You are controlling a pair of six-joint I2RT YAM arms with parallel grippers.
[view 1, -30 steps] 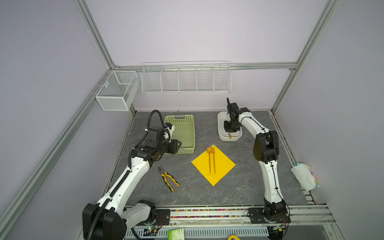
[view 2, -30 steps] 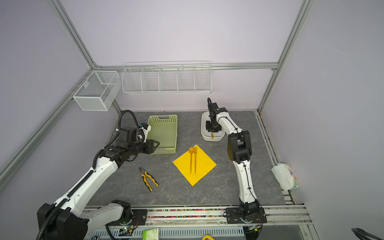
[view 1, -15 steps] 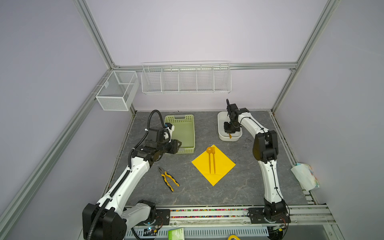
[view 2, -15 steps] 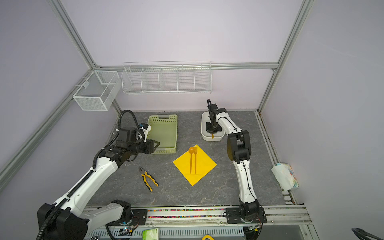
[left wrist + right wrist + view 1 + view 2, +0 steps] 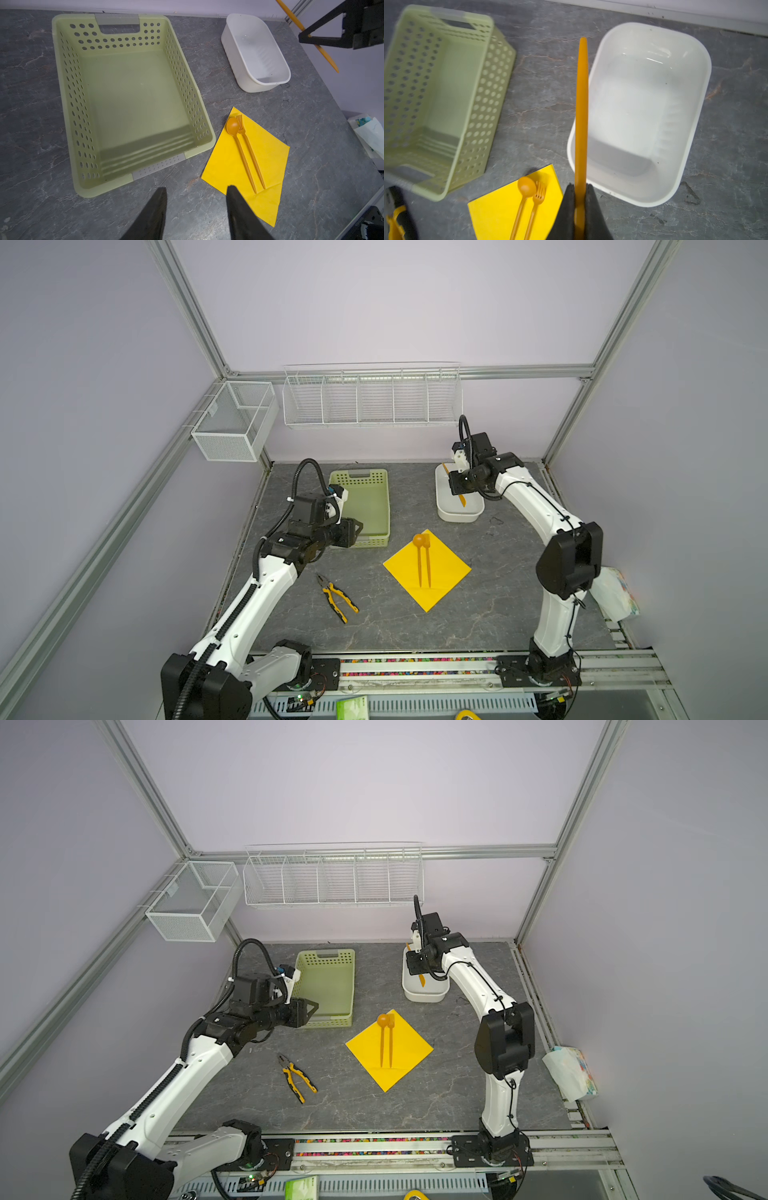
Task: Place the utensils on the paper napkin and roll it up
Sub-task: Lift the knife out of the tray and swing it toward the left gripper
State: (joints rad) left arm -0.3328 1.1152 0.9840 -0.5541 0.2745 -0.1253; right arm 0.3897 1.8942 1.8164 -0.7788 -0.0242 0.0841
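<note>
My right gripper (image 5: 580, 188) just clamped the slim orange plastic utensil (image 5: 581, 104) above the white plastic tub (image 5: 708, 68), mid-frame; I reckon it goes on the yellow paper napkin (image 5: 500, 207) next. Left gripper (image 5: 196, 188): open, empty.

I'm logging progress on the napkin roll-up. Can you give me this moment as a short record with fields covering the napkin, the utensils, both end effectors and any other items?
napkin: paper napkin lying flat, unrolled
on napkin: spoon and fork, side by side
right end effector: shut on third orange utensil, lifted by the white tub
white tub: empty
left end effector: open, empty, near the green basket
other: pliers, left of the napkin in both top views
stage: third utensil not yet placed; rolling not begun
</note>
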